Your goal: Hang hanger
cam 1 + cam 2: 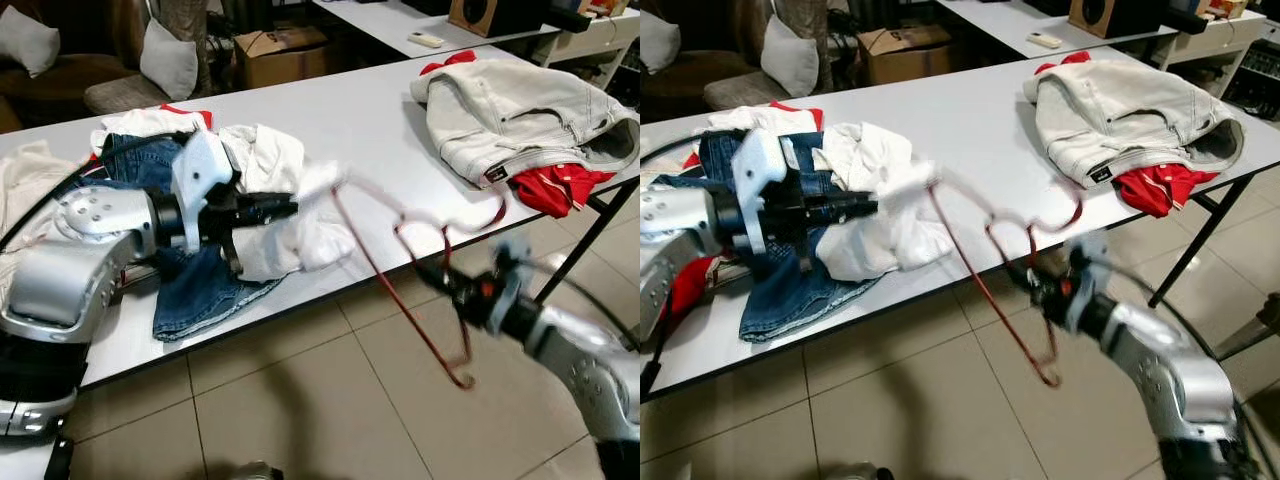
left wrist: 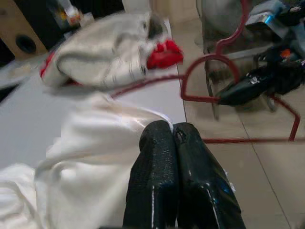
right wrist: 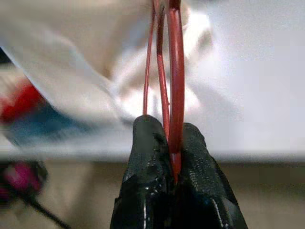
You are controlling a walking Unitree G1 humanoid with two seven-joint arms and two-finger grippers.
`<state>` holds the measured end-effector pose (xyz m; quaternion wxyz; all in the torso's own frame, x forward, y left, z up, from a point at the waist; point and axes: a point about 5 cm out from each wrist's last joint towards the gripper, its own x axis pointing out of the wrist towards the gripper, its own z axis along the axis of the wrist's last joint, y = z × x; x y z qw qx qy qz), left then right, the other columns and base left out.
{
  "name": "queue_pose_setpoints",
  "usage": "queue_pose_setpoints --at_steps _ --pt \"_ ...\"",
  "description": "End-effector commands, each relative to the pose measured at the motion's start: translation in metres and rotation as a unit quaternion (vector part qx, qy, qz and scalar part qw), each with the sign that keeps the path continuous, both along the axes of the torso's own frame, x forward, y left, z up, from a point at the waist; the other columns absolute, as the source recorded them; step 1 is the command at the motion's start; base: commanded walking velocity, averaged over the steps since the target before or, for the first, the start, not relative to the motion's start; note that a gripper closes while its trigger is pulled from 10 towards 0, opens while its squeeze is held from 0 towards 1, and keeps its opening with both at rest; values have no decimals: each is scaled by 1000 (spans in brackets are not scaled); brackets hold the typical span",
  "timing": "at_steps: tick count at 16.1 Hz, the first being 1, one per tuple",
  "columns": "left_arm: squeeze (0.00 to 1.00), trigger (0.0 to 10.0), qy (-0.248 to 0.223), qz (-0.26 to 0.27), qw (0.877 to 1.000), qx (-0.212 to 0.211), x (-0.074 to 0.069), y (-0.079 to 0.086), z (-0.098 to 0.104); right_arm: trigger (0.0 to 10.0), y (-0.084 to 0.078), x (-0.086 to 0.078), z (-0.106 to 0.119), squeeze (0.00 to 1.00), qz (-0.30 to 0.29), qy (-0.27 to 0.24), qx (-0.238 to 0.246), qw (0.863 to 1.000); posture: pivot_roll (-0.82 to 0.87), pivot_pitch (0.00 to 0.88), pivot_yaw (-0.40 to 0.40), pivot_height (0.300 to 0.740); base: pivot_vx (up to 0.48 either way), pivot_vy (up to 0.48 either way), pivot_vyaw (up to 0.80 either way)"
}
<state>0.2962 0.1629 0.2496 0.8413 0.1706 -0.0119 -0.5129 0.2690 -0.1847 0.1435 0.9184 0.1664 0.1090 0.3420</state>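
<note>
- The right gripper (image 3: 172, 143) is clamping down on the red hanger (image 1: 400, 290), fingers squeezed tight with the wire pinched right between them – super clear in the right wrist view.
- That hanger is sitting out past the front edge of the white table (image 1: 370, 110), over the tiled floor (image 1: 330, 400). Its lower corner is hanging down below the gripper, and the long bar is running up and toward the robot's left, toward the white garment (image 1: 290, 215).
- The far end of the hanger is looking like it's reaching into a fold of that white garment, but it's blurry there, so I can't tell if it's actually hooked in or just touching.
- The left gripper (image 2: 172, 131) is hovering over the table with its two black fingers pressed together. They're lying against the white garment; whether any cloth is pinched between them, can't tell.
- Blue jeans (image 1: 190, 290) are lying under and beside the white garment, just short of the table edge.
- Farther to the robot's right, a pair of pale grey jeans (image 1: 520, 110) is piled on top of a red garment (image 1: 555, 185), well apart from the hanger.
</note>
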Motion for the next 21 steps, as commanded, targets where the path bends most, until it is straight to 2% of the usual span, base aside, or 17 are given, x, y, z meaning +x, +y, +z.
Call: queue_pose_setpoints --at_steps 1,2,3,5,7,10,11,12,15,17,20,21 --pt "0 0 -45 9 998 -40 3 0 24 0 -2 4 23 0 -8 -33 69 997 -64 0 4 740 0 0 0" --pt "0 0 -58 22 996 -70 7 0 31 0 0 5 24 0 -8 -27 97 995 -63 0 3 740 0 0 0" --pt "0 0 -59 37 997 -46 9 2 27 0 5 3 14 0 3 -1 100 995 -62 0 2 740 0 0 0" --pt "0 0 -44 38 998 26 8 4 7 0 9 -3 -11 0 17 54 61 997 -58 0 0 740 0 0 0" --pt "0 0 -44 47 998 24 8 4 5 0 9 -10 -11 0 24 58 71 995 -58 0 1 740 0 0 0" --pt "0 0 -69 86 994 27 18 8 7 0 7 -20 -4 0 49 45 75 995 -61 0 -2 740 0 0 0" --pt "0 0 -76 83 993 27 18 7 9 0 9 -28 -1 0 83 37 79 993 -60 0 -5 740 0 0 0" --pt "0 0 -75 71 994 23 16 4 9 0 8 -29 -1 0 86 38 78 993 -60 0 -5 740 0 0 0" --pt "0 0 -77 36 996 17 10 -7 9 0 8 -23 -8 0 81 61 54 993 -57 0 -13 740 0 0 0" --pt "0 0 -83 5 996 -14 4 -14 20 0 6 -15 -21 0 51 98 26 994 -52 0 -19 740 0 0 0" --pt "0 0 -49 -43 998 12 -8 -16 13 0 2 -4 -20 0 16 95 52 994 -47 0 -20 740 0 0 0" --pt "0 0 -34 -48 997 45 -11 -16 4 0 2 2 -13 0 10 82 89 993 -46 0 -21 740 0 0 0"
